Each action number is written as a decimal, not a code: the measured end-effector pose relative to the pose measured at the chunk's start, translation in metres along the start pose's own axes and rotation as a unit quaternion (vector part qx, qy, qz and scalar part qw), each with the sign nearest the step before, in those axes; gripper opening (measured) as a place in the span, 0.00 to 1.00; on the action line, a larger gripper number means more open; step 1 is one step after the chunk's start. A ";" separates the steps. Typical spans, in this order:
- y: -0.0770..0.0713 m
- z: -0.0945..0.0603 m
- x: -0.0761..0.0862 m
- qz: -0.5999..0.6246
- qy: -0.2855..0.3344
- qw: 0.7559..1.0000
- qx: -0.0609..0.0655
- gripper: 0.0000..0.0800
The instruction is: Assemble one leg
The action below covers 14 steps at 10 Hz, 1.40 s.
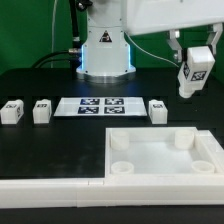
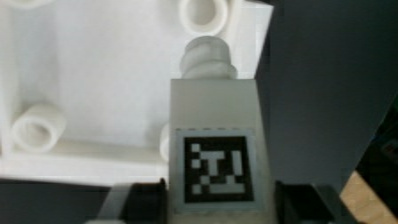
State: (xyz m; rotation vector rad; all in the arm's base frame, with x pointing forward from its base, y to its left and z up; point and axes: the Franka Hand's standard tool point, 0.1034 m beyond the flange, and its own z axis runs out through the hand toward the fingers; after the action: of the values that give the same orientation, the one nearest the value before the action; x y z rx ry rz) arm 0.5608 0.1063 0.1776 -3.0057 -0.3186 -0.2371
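My gripper (image 1: 190, 60) is shut on one leg (image 1: 191, 76), a short white block with a black-and-white tag, and holds it in the air above the far right corner of the large white panel (image 1: 150, 162). In the wrist view the leg (image 2: 215, 110) sits between my two dark fingers (image 2: 146, 206), tag facing the camera, with my gripper (image 2: 221, 206) closed on its sides. Its rounded tip points toward the panel (image 2: 89, 70), near a round socket (image 2: 205, 12). Three more legs stand on the table: two at the exterior view's left (image 1: 12, 111) (image 1: 42, 110) and one just right of the marker board.
The marker board (image 1: 100, 105) lies between the loose legs, in front of the robot base (image 1: 105, 50). The panel has raised round sockets (image 1: 121, 142) (image 1: 184, 139) inside its rim. A white strip (image 1: 50, 186) runs along the front at the exterior view's left.
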 end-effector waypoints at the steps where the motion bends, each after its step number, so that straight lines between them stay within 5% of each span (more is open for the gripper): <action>1: 0.007 -0.009 0.025 0.005 0.010 1.000 0.008 0.36; 3: 0.013 -0.017 0.067 0.014 0.024 0.999 0.036 0.36; 4: 0.011 -0.023 0.078 0.018 0.024 0.999 0.039 0.36; 9: 0.018 -0.019 0.086 0.009 0.083 0.996 0.026 0.36; 14: 0.018 -0.019 0.086 0.009 0.083 0.996 0.026 0.36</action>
State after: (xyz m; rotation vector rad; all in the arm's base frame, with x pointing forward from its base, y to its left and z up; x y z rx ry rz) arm 0.6448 0.1034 0.2089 -2.9121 -0.2762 -0.4652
